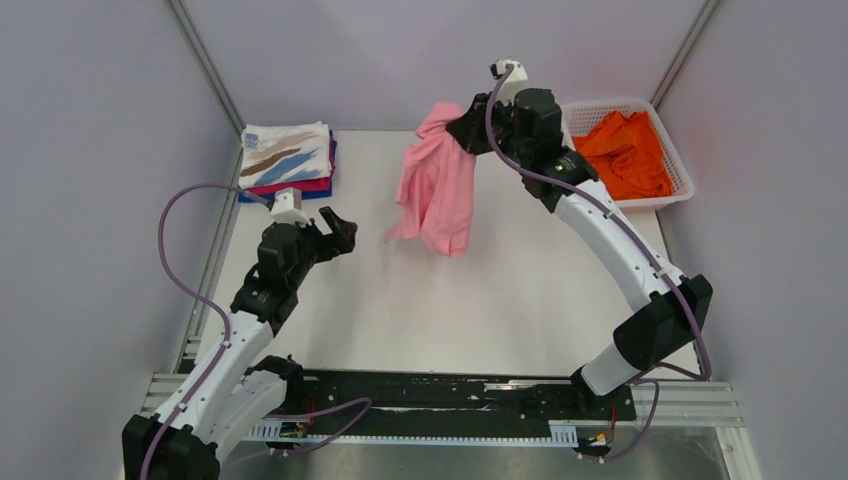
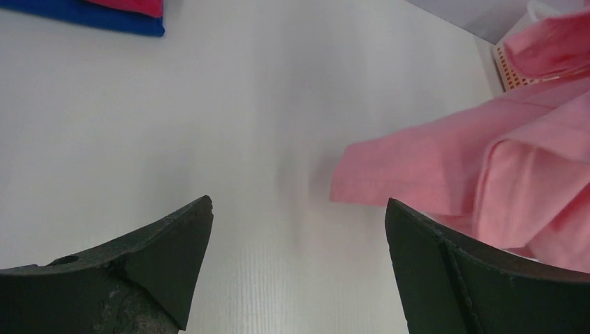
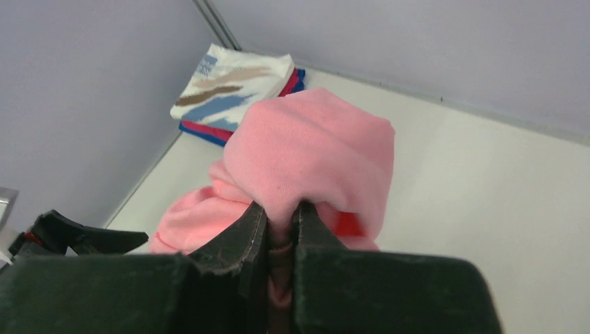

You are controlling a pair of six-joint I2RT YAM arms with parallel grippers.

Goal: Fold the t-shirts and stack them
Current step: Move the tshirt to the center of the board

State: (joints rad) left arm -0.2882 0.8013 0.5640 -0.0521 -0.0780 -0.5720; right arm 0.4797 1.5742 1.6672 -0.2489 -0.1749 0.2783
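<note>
While three folded tees sit stacked in the far left corner of the table, the printed tee on top, the magenta tee under it and the blue tee at the bottom, the left gripper hovers just in front of the stack and to its right. Its fingers are spread wide with nothing between them. To its right, near but apart from it, the pink tee hangs in loose vertical folds. Whether its lowest edge touches the table cannot be told. The tee's top bunch is pinched between the fingers of the right gripper, which are pressed together on the cloth above the table's far middle. Farthest right, the orange tee lies crumpled inside the basket in the far right corner.
</note>
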